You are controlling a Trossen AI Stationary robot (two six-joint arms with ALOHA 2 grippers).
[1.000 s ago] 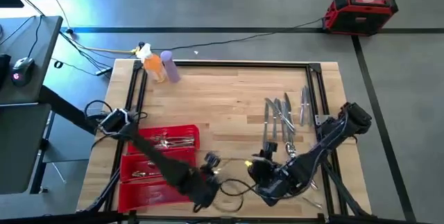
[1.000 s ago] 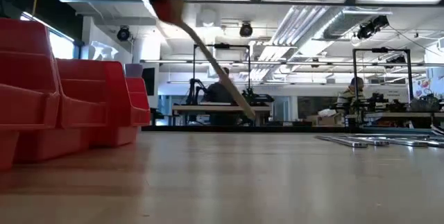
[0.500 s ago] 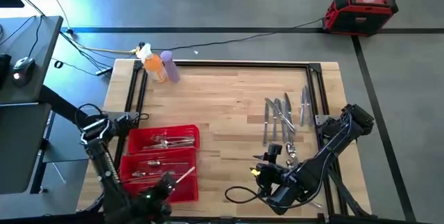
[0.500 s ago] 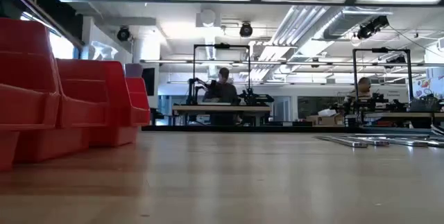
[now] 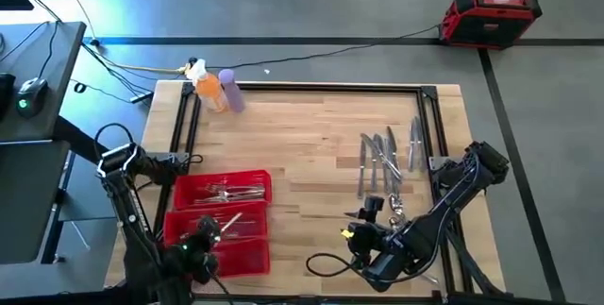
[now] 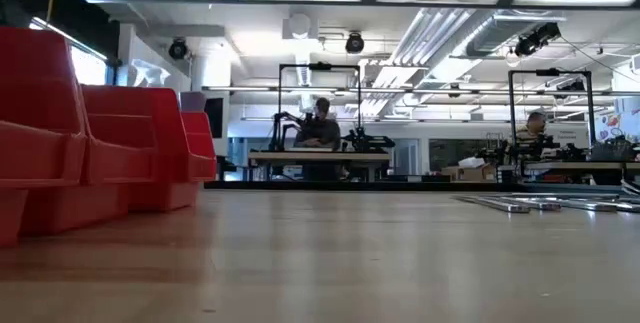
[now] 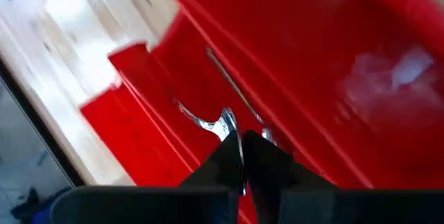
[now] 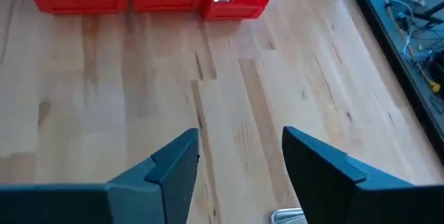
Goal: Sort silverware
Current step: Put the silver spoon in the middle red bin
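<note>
While most of the silverware (image 5: 385, 161) is lying loose on the right side of the table (image 5: 311, 144), a few pieces are sitting in the red tray (image 5: 247, 260) on the left. The left gripper (image 5: 219, 230) is hanging over the tray's middle bin, its fingers (image 7: 267, 161) pinching one shiny piece (image 7: 220, 121). The right gripper (image 5: 363, 222) is waiting near the front edge with its fingers spread wide and nothing in them. Two bottles (image 5: 218, 90) are standing at the far left corner.

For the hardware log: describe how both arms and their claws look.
Both arms are dark, slim, jointed links with black cables looping alongside. The left claw has two narrow dark fingers. The right claw has broad, angular dark-grey fingers, with a yellow mark by its wrist.
</note>
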